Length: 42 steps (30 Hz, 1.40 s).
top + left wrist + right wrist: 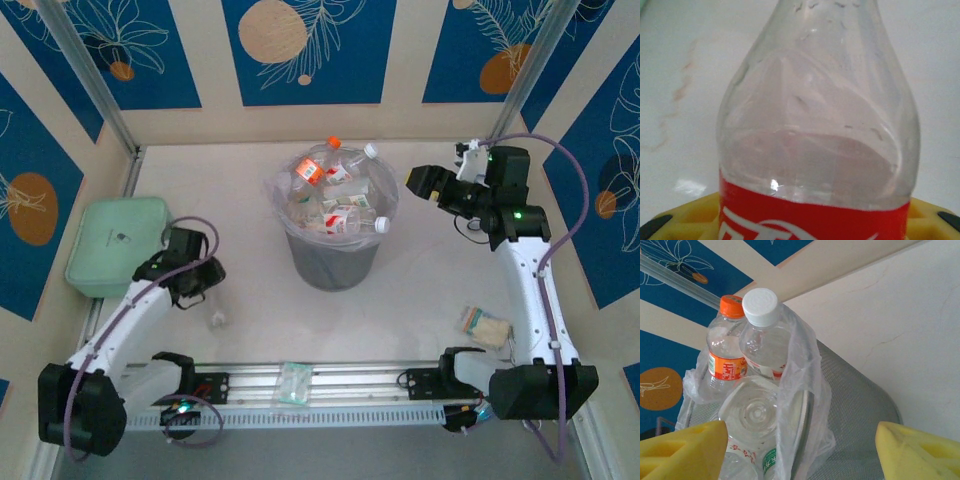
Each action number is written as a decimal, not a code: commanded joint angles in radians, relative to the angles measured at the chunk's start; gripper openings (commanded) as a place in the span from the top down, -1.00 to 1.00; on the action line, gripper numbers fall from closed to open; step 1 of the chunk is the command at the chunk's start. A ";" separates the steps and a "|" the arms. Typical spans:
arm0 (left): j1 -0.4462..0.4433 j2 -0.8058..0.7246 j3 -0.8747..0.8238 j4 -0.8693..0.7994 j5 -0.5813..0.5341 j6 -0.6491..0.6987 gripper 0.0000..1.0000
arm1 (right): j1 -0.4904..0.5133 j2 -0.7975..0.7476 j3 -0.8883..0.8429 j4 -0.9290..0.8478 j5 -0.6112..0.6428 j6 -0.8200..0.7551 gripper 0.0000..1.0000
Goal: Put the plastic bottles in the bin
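Red-label bottle (pixel 815 150) sits between left gripper (pixel 190 278) jaws; cannot tell whether they clamp it. Bin (pixel 335 265), nearly full, at its 3 o'clock. Right gripper (pixel 800 455) wide open, empty, at bin's 2 o'clock. Step, by my reading: grasp. Next needs firm hold, lift above rim.

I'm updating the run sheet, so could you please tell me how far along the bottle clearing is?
Mostly done: the bin is heaped with plastic bottles. In hand: a red-labelled bottle sits between the left end effector's pads, though a firm grip isn't clear. The right end effector is open and empty near the bin. Left: getting that bottle into the bin.
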 commanded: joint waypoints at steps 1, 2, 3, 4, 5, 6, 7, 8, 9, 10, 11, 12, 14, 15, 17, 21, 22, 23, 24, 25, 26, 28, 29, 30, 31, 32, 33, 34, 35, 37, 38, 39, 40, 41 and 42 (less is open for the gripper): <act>-0.060 0.008 0.176 0.031 0.099 0.117 0.08 | -0.001 -0.032 0.054 -0.028 -0.088 -0.002 -0.56; -0.080 0.023 0.235 0.034 0.133 0.175 0.07 | 0.001 -0.031 0.066 -0.022 -0.135 0.002 -0.55; -0.099 0.037 0.300 0.019 0.154 0.230 0.08 | 0.004 -0.029 0.078 -0.015 -0.189 0.005 -0.55; -0.114 0.047 0.355 -0.004 0.164 0.279 0.08 | 0.007 -0.024 0.094 -0.009 -0.241 0.008 -0.54; -0.131 0.056 0.417 -0.032 0.173 0.333 0.09 | 0.016 -0.016 0.115 -0.002 -0.307 0.011 -0.53; -0.144 0.059 0.479 -0.055 0.177 0.377 0.10 | 0.029 -0.006 0.136 0.006 -0.368 0.013 -0.52; -0.152 0.058 0.517 -0.067 0.184 0.408 0.13 | 0.045 0.002 0.157 0.008 -0.408 0.014 -0.50; -0.159 0.054 0.565 -0.074 0.204 0.440 0.17 | 0.073 0.015 0.183 0.009 -0.438 0.006 -0.48; -0.165 0.050 0.598 -0.070 0.233 0.463 0.20 | 0.110 0.031 0.213 0.001 -0.444 -0.004 -0.46; -0.170 0.048 0.618 -0.064 0.275 0.478 0.22 | 0.146 0.044 0.240 -0.012 -0.434 -0.017 -0.44; -0.174 0.049 0.643 -0.050 0.352 0.496 0.23 | 0.192 0.067 0.278 -0.031 -0.409 -0.037 -0.43; -0.179 0.052 0.659 -0.031 0.427 0.507 0.25 | 0.235 0.090 0.313 -0.047 -0.382 -0.056 -0.41; -0.194 0.059 0.672 0.019 0.535 0.518 0.32 | 0.300 0.137 0.369 -0.056 -0.341 -0.064 -0.39; -0.204 0.064 0.673 0.052 0.590 0.529 0.36 | 0.327 0.163 0.394 -0.054 -0.318 -0.062 -0.38; -0.226 0.077 0.674 0.097 0.650 0.541 0.39 | 0.376 0.209 0.441 -0.054 -0.264 -0.060 -0.36; -0.267 0.122 0.692 0.133 0.697 0.574 0.43 | 0.470 0.266 0.484 0.005 -0.216 -0.049 -0.43; -0.274 0.128 0.690 0.145 0.714 0.579 0.43 | 0.484 0.275 0.488 0.022 -0.206 -0.044 -0.47; -0.283 0.133 0.687 0.159 0.735 0.586 0.43 | 0.498 0.288 0.496 0.026 -0.187 -0.040 -0.52; -0.291 0.136 0.684 0.173 0.754 0.594 0.44 | 0.506 0.303 0.509 0.021 -0.164 -0.038 -0.60; -0.298 0.137 0.683 0.182 0.760 0.599 0.46 | 0.510 0.313 0.518 0.013 -0.137 -0.035 -0.66; -0.305 0.143 0.685 0.181 0.762 0.608 0.48 | 0.512 0.324 0.526 0.007 -0.109 -0.030 -0.70; -0.318 0.159 0.697 0.163 0.760 0.628 0.53 | 0.512 0.336 0.526 0.029 -0.101 -0.014 -0.71; -0.324 0.173 0.708 0.149 0.755 0.638 0.54 | 0.513 0.339 0.525 0.049 -0.114 -0.002 -0.71; -0.329 0.186 0.719 0.135 0.752 0.645 0.55 | 0.515 0.342 0.524 0.062 -0.125 0.006 -0.71; -0.335 0.203 0.732 0.119 0.749 0.653 0.56 | 0.518 0.346 0.528 0.071 -0.136 0.011 -0.67; -0.340 0.218 0.745 0.104 0.741 0.660 0.56 | 0.521 0.350 0.533 0.070 -0.143 0.010 -0.60; -0.343 0.231 0.756 0.095 0.737 0.665 0.56 | 0.523 0.352 0.536 0.065 -0.143 0.007 -0.53; -0.347 0.245 0.767 0.089 0.737 0.670 0.56 | 0.525 0.354 0.538 0.059 -0.138 0.004 -0.45; -0.351 0.256 0.775 0.090 0.741 0.673 0.57 | 0.526 0.353 0.540 0.053 -0.131 -0.001 -0.41; -0.357 0.276 0.795 0.081 0.745 0.678 0.57 | 0.526 0.345 0.537 0.048 -0.130 -0.008 -0.41; -0.359 0.288 0.807 0.074 0.744 0.678 0.57 | 0.526 0.338 0.534 0.050 -0.131 -0.011 -0.41; -0.359 0.298 0.817 0.069 0.743 0.680 0.57 | 0.525 0.334 0.532 0.050 -0.128 -0.013 -0.34; -0.361 0.304 0.825 0.072 0.745 0.681 0.56 | 0.524 0.330 0.534 0.045 -0.124 -0.016 -0.13; -0.363 0.310 0.831 0.078 0.747 0.680 0.57 | 0.523 0.328 0.539 0.033 -0.118 -0.023 0.06; -0.366 0.312 0.836 0.082 0.754 0.679 0.56 | 0.522 0.325 0.543 0.024 -0.109 -0.029 0.17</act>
